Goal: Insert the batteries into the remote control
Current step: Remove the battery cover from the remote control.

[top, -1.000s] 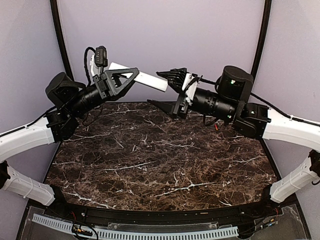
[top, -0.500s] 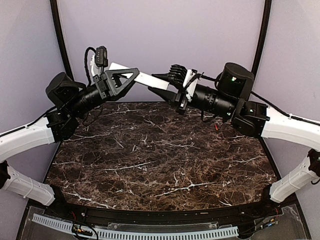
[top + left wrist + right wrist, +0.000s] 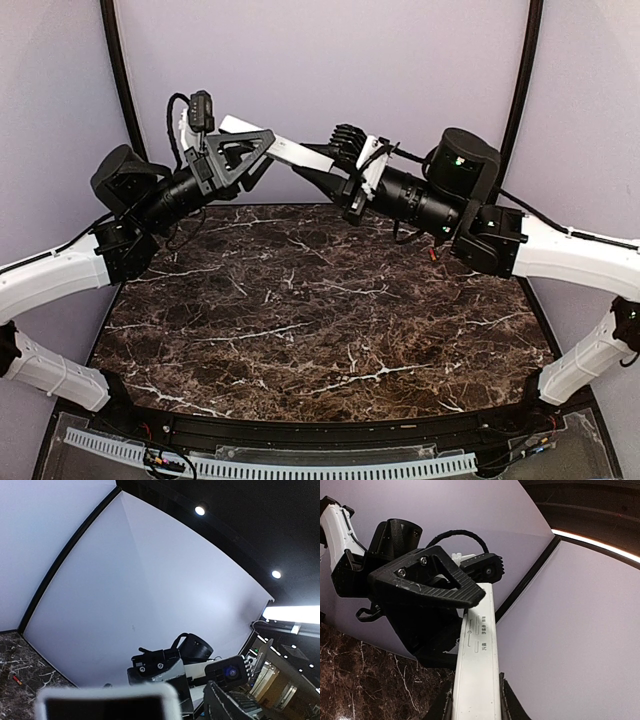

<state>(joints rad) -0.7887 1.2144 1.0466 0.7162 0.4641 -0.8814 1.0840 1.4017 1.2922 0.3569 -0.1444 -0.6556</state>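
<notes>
The remote control [image 3: 292, 152], a long white bar, hangs in the air above the table's far edge between both arms. My right gripper [image 3: 325, 168] is shut on its right end; in the right wrist view the bar [image 3: 477, 665] runs up out of my right gripper [image 3: 476, 702], pinched on both sides. My left gripper [image 3: 248, 152] stands open around the bar's left end, and a gap shows between the blurred white bar [image 3: 107, 702] and the one visible left finger [image 3: 225, 705]. One small red battery [image 3: 432, 253] lies on the table under the right arm.
The dark marble table [image 3: 320, 320] lies well below both grippers. Purple walls close in behind and at the sides. The same red battery [image 3: 16, 680] shows on the marble at the left edge of the left wrist view.
My right gripper moved left onto the remote control's free end and shut on it. After that the left jaws opened. The bar's left end has lifted slightly.
</notes>
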